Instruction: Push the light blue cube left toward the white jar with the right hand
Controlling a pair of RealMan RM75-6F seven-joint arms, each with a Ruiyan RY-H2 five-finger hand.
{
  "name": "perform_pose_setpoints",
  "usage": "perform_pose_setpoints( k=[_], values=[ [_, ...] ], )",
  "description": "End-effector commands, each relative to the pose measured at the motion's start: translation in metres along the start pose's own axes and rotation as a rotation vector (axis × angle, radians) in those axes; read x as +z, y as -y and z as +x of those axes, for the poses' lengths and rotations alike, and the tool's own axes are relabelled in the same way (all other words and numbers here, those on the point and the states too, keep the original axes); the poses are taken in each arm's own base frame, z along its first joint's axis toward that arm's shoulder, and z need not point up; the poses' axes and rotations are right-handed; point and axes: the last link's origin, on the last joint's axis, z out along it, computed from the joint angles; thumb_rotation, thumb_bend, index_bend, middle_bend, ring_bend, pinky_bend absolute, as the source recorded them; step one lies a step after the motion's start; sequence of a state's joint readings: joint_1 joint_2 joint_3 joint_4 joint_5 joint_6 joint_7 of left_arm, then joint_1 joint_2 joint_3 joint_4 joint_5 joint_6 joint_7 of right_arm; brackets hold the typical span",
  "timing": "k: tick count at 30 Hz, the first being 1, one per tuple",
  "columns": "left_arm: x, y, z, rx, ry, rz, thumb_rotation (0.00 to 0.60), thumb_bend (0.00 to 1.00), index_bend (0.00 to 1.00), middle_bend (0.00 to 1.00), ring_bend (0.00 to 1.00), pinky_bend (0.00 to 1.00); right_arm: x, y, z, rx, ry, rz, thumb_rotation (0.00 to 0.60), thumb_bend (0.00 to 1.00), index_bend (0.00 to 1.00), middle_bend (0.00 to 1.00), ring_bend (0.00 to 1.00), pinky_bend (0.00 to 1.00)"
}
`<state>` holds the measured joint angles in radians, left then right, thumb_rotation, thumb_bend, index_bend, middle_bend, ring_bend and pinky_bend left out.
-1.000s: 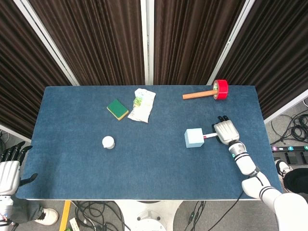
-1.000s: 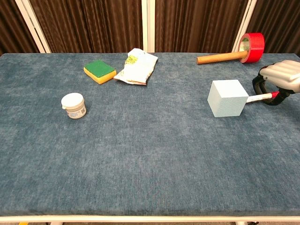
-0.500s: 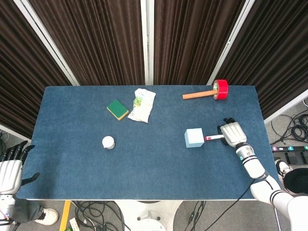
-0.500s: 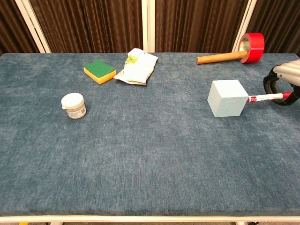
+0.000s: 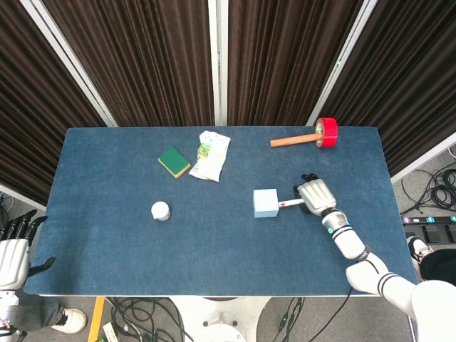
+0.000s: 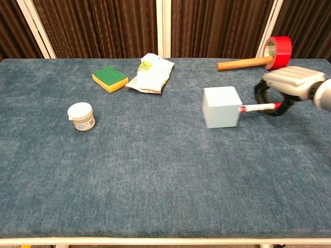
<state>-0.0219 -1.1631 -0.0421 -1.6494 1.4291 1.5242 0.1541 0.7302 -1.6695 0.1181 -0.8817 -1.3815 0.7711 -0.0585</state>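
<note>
Marker: held in the right hand (image 5: 315, 196), fingers curled, was pressed on the light blue cube (image 5: 266, 203).
Jar bearing: the white jar (image 5: 160, 210) was seen well left of the cube.
Left hand (image 5: 13, 251): spread, empty, off the worktop (image 5: 107, 235).

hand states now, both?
Left hand: open, holding nothing, off the table's left edge.
Right hand: fingers curled, holding a marker against the cube.

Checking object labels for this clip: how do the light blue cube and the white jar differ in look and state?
The light blue cube is boxy with flat faces and clearly larger; the white jar is small, round and lidded. The right hand holds a marker against the cube's right side, while the jar stands untouched, far to its left. Both are pale and rest upright on the blue table.
</note>
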Motion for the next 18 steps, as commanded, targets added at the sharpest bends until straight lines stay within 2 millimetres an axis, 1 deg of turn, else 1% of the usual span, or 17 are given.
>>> perform_pose_setpoints(
  k=[1, 5, 7, 9, 11, 15, 18],
  values=[
    [-0.001, 0.001, 0.000, -0.001, 0.000, 0.003, 0.600, 0.09, 0.26, 0.22, 0.16, 0.16, 0.012, 0.026, 0.005, 0.006, 0.004, 0.038, 0.600, 0.48, 0.60, 0.53, 0.16, 0.19],
    [-0.002, 0.003, 0.000, 0.000, 0.001, 0.008, 0.600, 0.09, 0.26, 0.22, 0.16, 0.16, 0.023, 0.053, 0.009, 0.010, 0.002, 0.070, 0.600, 0.48, 0.60, 0.53, 0.16, 0.19],
    [-0.003, 0.003, 0.000, 0.000, 0.001, 0.010, 0.600, 0.09, 0.26, 0.22, 0.16, 0.16, 0.027, 0.062, 0.011, 0.008, 0.004, 0.079, 0.600, 0.48, 0.60, 0.53, 0.16, 0.19],
    [-0.003, 0.003, 0.000, 0.000, 0.000, 0.009, 0.600, 0.09, 0.26, 0.22, 0.16, 0.16, 0.028, 0.065, 0.012, -0.001, 0.004, 0.081, 0.600, 0.48, 0.60, 0.53, 0.16, 0.19],
    [-0.003, 0.003, 0.000, -0.001, -0.002, 0.007, 0.600, 0.09, 0.26, 0.22, 0.16, 0.16, 0.025, 0.062, 0.013, -0.002, 0.005, 0.071, 0.600, 0.48, 0.60, 0.53, 0.16, 0.19],
    [-0.002, 0.002, 0.000, -0.004, 0.000, 0.000, 0.600, 0.09, 0.26, 0.22, 0.16, 0.16, 0.017, 0.045, 0.011, -0.010, 0.014, 0.031, 0.600, 0.48, 0.60, 0.53, 0.16, 0.19],
    [-0.001, 0.000, -0.001, -0.006, -0.001, -0.011, 0.600, 0.09, 0.26, 0.22, 0.16, 0.16, 0.013, 0.036, 0.012, -0.014, 0.021, 0.007, 0.600, 0.48, 0.60, 0.53, 0.16, 0.19]
  ],
)
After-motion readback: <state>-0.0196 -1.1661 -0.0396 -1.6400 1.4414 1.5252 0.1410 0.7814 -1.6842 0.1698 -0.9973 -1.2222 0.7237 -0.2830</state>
